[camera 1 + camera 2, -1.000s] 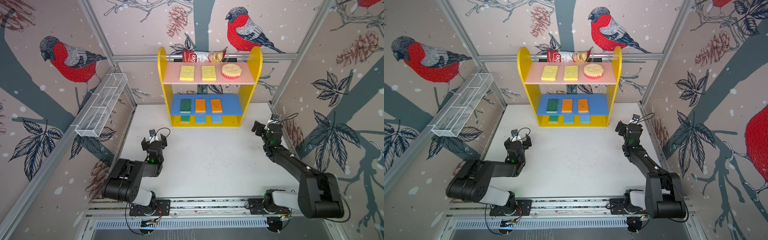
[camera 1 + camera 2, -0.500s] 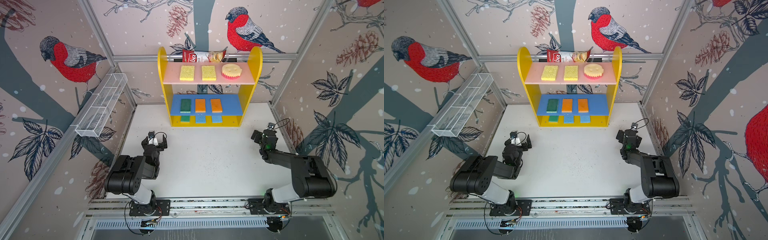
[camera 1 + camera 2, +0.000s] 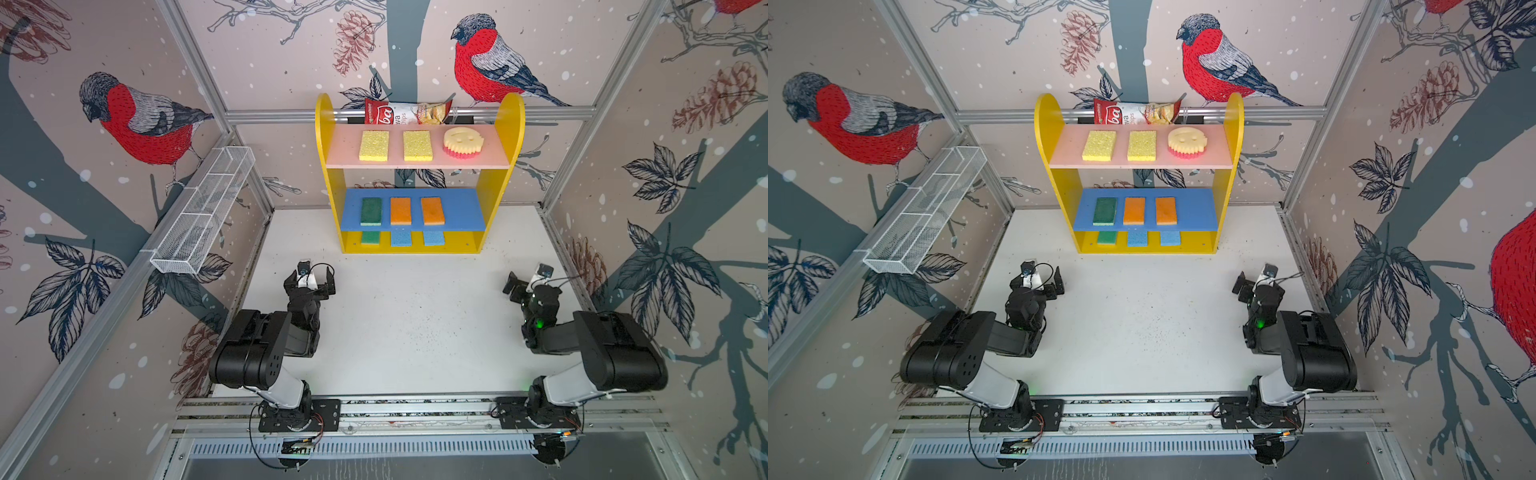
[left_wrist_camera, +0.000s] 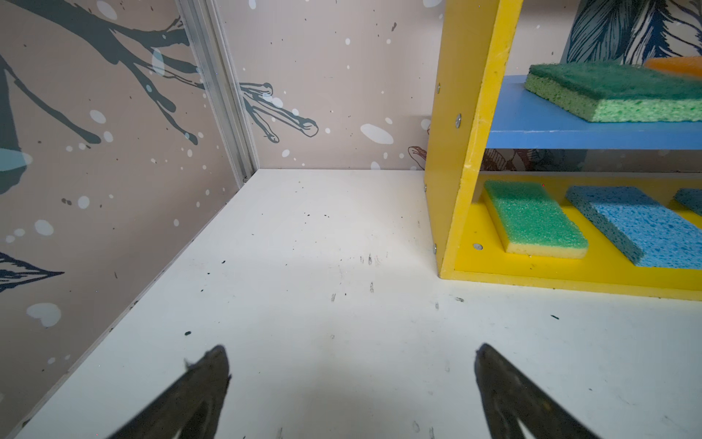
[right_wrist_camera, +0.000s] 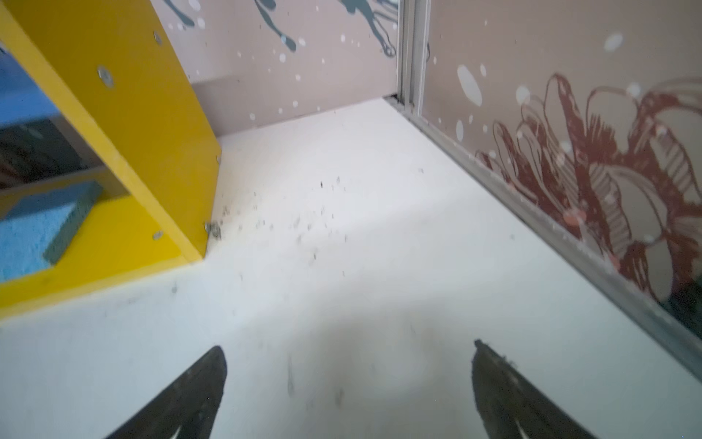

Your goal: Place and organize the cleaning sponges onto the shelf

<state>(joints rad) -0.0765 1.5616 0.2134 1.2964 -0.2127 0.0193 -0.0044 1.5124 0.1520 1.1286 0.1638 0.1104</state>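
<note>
The shelf stands at the back of the white table. Its pink top board carries two yellow cleaning sponges and the round smiley one. A green sponge and two orange ones lie on the blue board. One green and two blue sponges lie on the yellow base. My left gripper hangs open and empty over the table, front left of the shelf. My right gripper is open and empty, front right of it.
A red-and-white chips bag lies behind the shelf's top board. A white wire-mesh basket hangs on the left wall. Patterned walls close in three sides. Both arm bases sit on the rail at the front.
The right arm has folded back toward its base. The right gripper has drawn a little away from the shelf toward the front. The left gripper has hardly shifted. Both stay open.
</note>
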